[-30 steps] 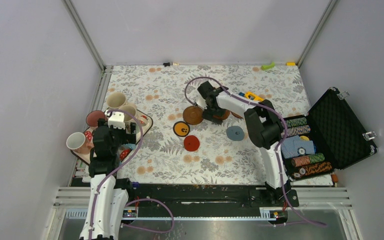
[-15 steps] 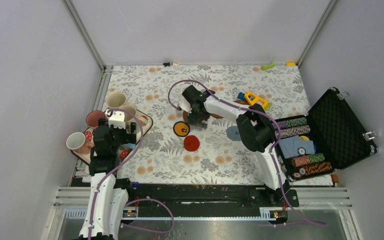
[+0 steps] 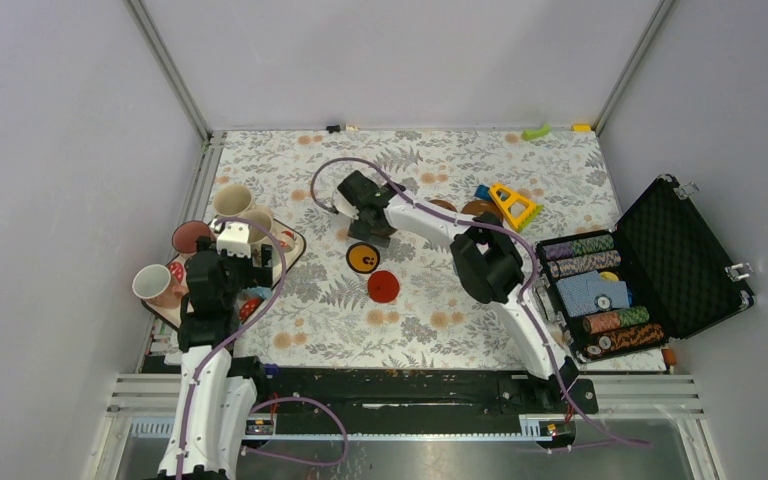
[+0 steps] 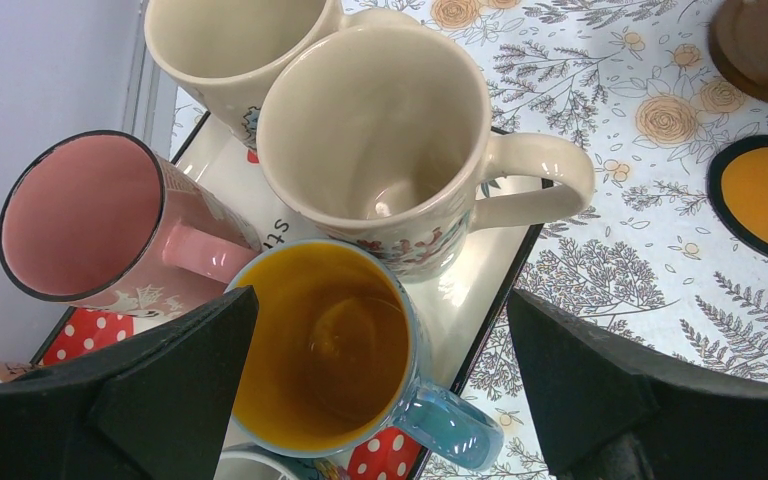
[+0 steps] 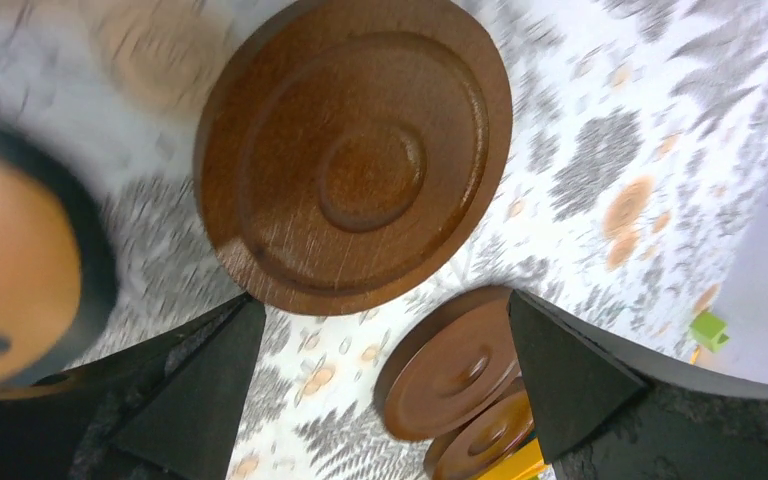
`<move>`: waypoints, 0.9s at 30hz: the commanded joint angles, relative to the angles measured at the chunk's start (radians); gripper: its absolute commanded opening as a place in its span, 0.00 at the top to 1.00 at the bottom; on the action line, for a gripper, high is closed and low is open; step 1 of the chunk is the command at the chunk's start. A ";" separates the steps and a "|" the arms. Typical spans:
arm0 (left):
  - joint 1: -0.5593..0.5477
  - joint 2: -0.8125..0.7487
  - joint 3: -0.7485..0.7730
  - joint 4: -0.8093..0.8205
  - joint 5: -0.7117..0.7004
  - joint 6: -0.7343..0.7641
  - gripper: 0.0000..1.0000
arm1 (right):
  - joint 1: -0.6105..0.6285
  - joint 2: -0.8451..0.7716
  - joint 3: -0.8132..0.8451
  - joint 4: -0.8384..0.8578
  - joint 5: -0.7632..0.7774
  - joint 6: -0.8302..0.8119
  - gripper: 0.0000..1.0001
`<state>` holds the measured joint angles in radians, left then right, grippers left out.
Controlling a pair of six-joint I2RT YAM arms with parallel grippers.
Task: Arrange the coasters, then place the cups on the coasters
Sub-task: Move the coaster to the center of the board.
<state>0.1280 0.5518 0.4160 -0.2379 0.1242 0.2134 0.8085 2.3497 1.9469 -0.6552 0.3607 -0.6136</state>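
Note:
My left gripper hangs open over the cups on the tray. Below it stands a blue cup with a yellow inside, with a cream cup, a second cream cup and a pink cup around it. My right gripper is open and holds nothing, low over the cloth. A dark brown coaster lies just ahead of it, and two more brown coasters overlap behind it. Close by are the orange black-rimmed coaster and the red coaster.
An open black case with rolls of poker chips fills the right side. A yellow toy lies beside the far brown coasters, and a green piece sits at the far edge. Another cup lies at the tray's left.
My right arm has swung left across the cloth, from over the far brown coasters to beside the orange one. Its elbow now covers the grey-blue coaster. The left arm has not moved.

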 commanded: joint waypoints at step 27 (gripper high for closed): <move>0.005 -0.023 -0.002 0.031 0.009 0.014 0.01 | -0.192 -0.135 -0.220 0.155 0.239 0.056 0.00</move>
<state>0.1280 0.5373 0.4160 -0.2401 0.1249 0.2142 0.6132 2.1742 1.7077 -0.5526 0.5240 -0.5655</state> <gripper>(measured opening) 0.985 0.994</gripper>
